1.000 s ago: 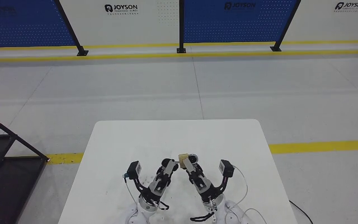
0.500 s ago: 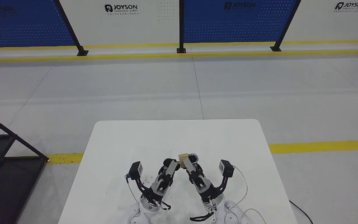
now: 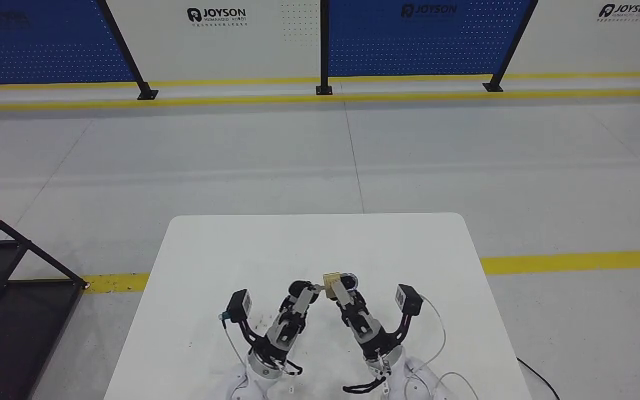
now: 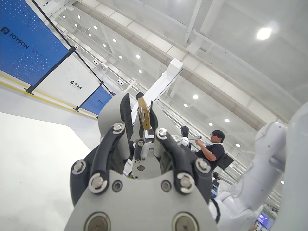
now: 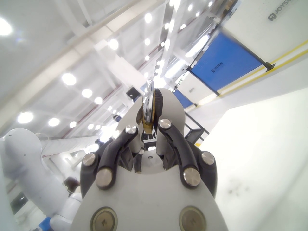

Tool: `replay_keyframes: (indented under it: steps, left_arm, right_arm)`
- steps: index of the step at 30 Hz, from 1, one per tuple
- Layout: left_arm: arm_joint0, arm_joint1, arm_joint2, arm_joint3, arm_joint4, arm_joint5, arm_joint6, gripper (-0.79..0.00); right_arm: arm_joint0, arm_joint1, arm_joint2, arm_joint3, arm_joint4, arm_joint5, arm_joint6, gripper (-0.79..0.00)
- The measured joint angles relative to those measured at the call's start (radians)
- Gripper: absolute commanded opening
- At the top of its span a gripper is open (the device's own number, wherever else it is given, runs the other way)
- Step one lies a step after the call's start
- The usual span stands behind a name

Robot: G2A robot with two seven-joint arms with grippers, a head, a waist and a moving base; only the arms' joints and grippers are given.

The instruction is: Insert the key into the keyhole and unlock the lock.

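Observation:
Both arms meet above the near part of the white table (image 3: 300, 240). My right gripper (image 3: 341, 287) is shut on a brass padlock (image 3: 327, 277), whose silver shackle (image 3: 347, 279) sticks out to the right. In the right wrist view the padlock (image 5: 148, 111) sits edge-on in the right gripper (image 5: 150, 94), chrome above brass. My left gripper (image 3: 313, 291) is just left of the lock. In the left wrist view it (image 4: 138, 99) is partly open around a flat brass key (image 4: 144, 116), which lies against one pad. The keyhole is hidden.
The table's bare top stretches away beyond the grippers. A black rack (image 3: 20, 290) stands off the table's left edge. Blue and white barrier panels (image 3: 420, 35) line the far side of the floor.
The right gripper has shifted slightly right and away with the padlock. The left gripper has hardly moved.

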Motion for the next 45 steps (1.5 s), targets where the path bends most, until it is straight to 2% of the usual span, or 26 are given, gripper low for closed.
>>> replay_keyframes:
  steps: [5, 10, 11, 14, 15, 32, 38, 45]
  left_arm:
    - [0.001, 0.000, -0.004, 0.001, 0.000, -0.003, -0.011, -0.579]
    - [0.001, -0.002, -0.004, 0.000, 0.004, -0.001, -0.024, -0.606]
    - [0.001, -0.002, -0.004, -0.001, 0.004, 0.000, -0.026, -0.622]
    - [0.000, -0.003, -0.005, -0.003, 0.005, 0.002, -0.030, -0.767]
    - [0.000, -0.003, -0.005, -0.003, 0.006, 0.003, -0.031, -0.785]
    - [0.005, -0.007, -0.018, -0.007, 0.087, 0.044, -0.013, -0.785]
    - [0.007, -0.008, -0.026, -0.004, 0.182, 0.066, 0.042, -0.785]
    - [0.008, -0.011, -0.022, 0.007, 0.338, 0.126, 0.155, -0.785]
  right_arm:
    - [-0.002, 0.000, 0.003, -0.003, 0.004, 0.004, 0.012, -0.785]
    - [-0.003, 0.000, 0.004, -0.006, 0.006, 0.010, 0.021, -0.785]
    - [-0.003, 0.000, 0.004, -0.006, 0.006, 0.011, 0.023, -0.785]
    - [-0.004, -0.001, 0.005, -0.007, 0.008, 0.014, 0.031, -0.785]
    - [-0.004, -0.001, 0.005, -0.008, 0.009, 0.015, 0.034, -0.785]
    - [-0.012, 0.001, 0.011, -0.019, -0.002, 0.026, 0.063, -0.785]
    - [-0.018, 0.003, 0.020, -0.025, 0.012, 0.024, 0.073, -0.785]
    - [-0.025, 0.006, 0.028, -0.035, 0.035, 0.035, 0.102, -0.785]
